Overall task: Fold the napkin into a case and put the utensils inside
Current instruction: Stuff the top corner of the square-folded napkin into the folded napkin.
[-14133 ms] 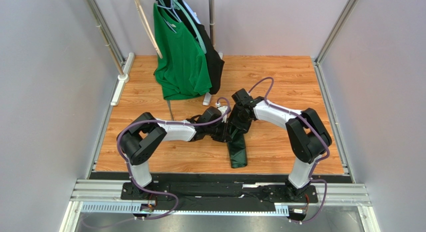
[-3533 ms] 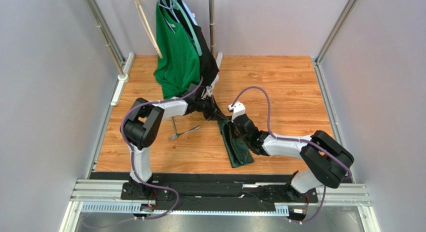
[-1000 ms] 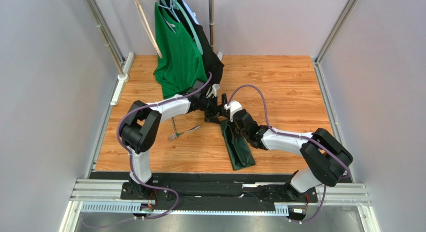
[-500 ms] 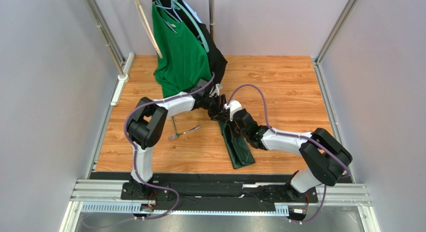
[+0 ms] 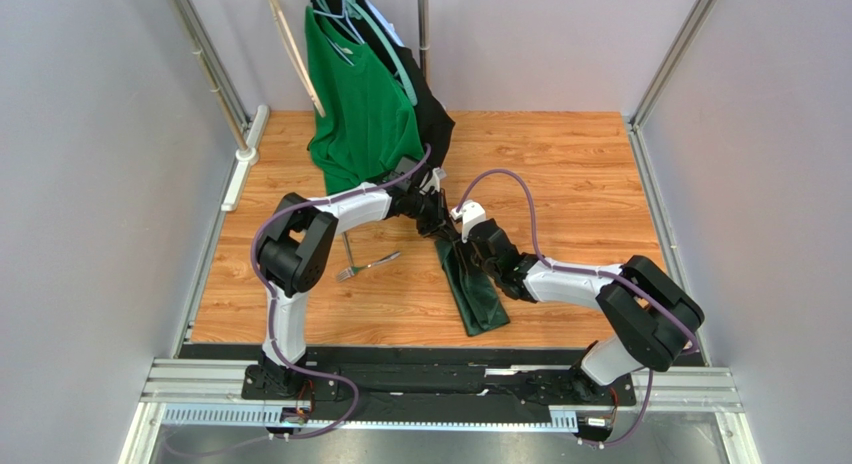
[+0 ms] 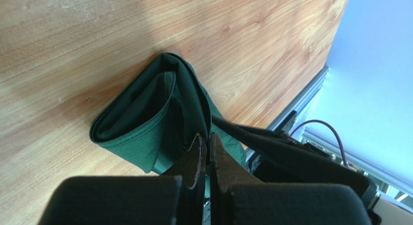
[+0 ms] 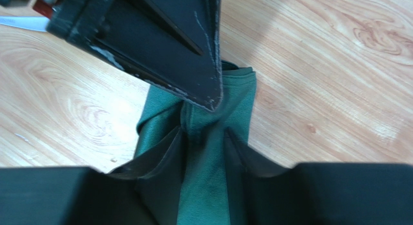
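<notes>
Fold looks done: case [image 5: 474, 294] lies mid-surface [image 5: 560, 164], running toward the near edge. Left gripper [image 6: 206, 137] is pinched shut on a layer at the case's far-end mouth. Right gripper [image 7: 203, 137] is half open, straddling a ridge of the case, gripping nothing. Fork [image 5: 368, 265] lies left of the case, apart. Remaining: load utensils; none visibly inside.
</notes>
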`<action>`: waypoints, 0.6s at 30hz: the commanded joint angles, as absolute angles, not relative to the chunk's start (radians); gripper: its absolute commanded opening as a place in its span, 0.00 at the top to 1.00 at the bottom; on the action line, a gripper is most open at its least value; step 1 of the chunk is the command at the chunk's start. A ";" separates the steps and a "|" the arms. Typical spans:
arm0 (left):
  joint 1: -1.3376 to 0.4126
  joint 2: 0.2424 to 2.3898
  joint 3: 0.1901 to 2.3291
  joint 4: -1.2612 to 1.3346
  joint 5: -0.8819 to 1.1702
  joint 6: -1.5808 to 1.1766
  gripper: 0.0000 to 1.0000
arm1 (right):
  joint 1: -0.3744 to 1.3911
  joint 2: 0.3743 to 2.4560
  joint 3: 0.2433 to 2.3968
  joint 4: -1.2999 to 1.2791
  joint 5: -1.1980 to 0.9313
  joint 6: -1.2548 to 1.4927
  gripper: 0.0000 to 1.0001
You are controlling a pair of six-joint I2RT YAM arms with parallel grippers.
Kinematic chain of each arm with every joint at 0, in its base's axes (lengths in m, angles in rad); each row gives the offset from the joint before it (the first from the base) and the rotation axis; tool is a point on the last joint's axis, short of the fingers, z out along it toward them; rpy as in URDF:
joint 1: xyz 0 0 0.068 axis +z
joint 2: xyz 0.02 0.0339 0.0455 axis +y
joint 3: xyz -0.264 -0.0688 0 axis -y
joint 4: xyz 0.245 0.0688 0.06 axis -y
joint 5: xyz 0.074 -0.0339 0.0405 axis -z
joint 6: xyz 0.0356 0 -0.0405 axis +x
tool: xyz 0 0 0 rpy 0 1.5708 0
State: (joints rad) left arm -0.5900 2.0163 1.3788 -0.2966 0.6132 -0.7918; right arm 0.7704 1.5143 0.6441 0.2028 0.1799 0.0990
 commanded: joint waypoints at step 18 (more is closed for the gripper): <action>-0.552 2.026 1.365 -0.262 0.661 -0.781 1.00 | 0.745 1.483 0.643 0.275 0.146 0.117 0.66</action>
